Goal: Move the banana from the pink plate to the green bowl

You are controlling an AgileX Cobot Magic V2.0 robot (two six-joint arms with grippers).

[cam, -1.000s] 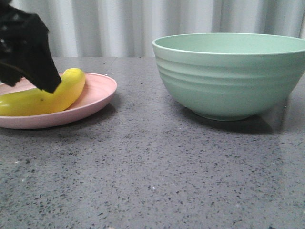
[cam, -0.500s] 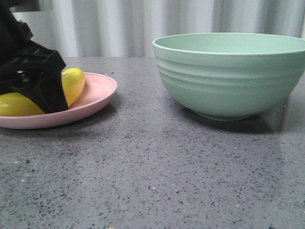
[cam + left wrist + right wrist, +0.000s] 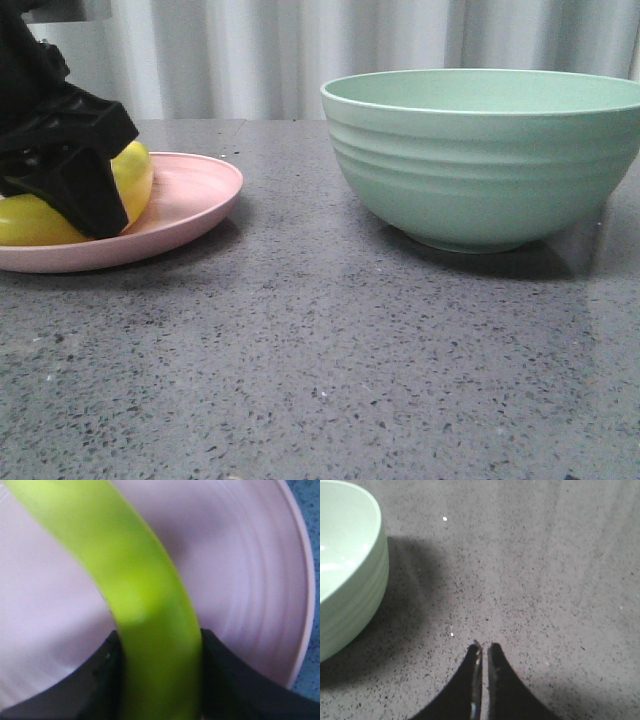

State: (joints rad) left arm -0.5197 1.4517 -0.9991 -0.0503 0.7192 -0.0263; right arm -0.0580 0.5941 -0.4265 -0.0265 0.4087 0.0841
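Front view: left end effector (image 3: 75, 195) hides banana (image 3: 30, 218).

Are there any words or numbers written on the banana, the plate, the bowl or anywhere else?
No, there is nothing to read in any view.
The banana is plain yellow, with no sticker.
The pink plate has only faint rings, no letters.
The green bowl has only ridges, no label.
The black left gripper and right gripper show no markings.
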